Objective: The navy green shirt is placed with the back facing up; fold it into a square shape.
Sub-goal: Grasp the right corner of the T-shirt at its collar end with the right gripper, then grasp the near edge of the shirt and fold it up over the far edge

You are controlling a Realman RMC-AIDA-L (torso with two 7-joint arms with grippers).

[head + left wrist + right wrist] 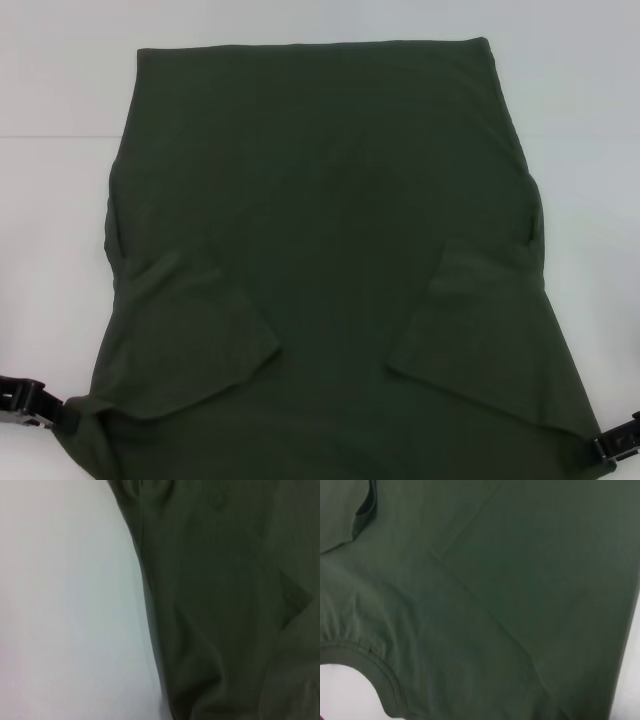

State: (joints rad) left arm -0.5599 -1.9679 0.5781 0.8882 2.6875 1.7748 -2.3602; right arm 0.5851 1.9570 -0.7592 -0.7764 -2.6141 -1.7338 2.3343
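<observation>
Item: navy green shirt, plain side up on the white table, both sleeves folded inward over the body.
Left gripper and right gripper sit at the near corners; the left clamps the fabric; whether the right does cannot be told.
Risk: uneven lifting could shake the sleeves open or skew the fold.

Left gripper and right gripper sit low, far apart.
</observation>
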